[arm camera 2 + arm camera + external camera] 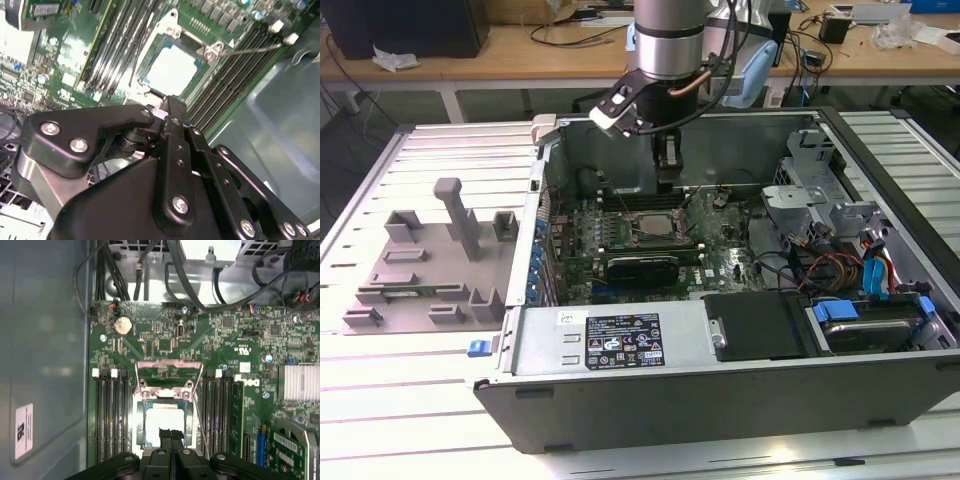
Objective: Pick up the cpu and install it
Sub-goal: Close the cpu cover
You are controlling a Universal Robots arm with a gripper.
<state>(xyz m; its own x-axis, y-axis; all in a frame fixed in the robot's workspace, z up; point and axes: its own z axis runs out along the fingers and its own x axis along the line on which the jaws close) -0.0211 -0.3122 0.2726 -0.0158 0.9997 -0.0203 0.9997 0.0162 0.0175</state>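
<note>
1. Where the arm dips into the open steel case (pixel 720 405), the black gripper (pixel 171 434) hangs just above the socket (pixel 139 420); its two fingers (pixel 164 432) are pressed together, with nothing between them.
2. The cpu (pixel 162 417) lies flat in the socket; it is a shiny silver square with a thin darker rim, and the fingertips sit over one of its edges.
3. A thin metal frame (pixel 169 371) stands hinged open at one edge of the socket; a wire lever (pixel 200 427) runs along another.
4. Counted: one cpu; one socket; one round silver coin cell (pixel 123 325); one pale finned heatsink (pixel 300 382); long black slots (pixel 112 420) flank the socket on two sides.
5. The green board (pixel 160 340) is crowded with small parts; a smooth grey case wall rises just beside one bank of slots.
6. In the exterior view the gripper (pixel 666 183) is near the case's far wall; coloured cables (pixel 840 265) fill the exterior view's right; a grey moulded tray (pixel 430 270) lies on the ribbed table (pixel 380 400), right beside the case.
</note>
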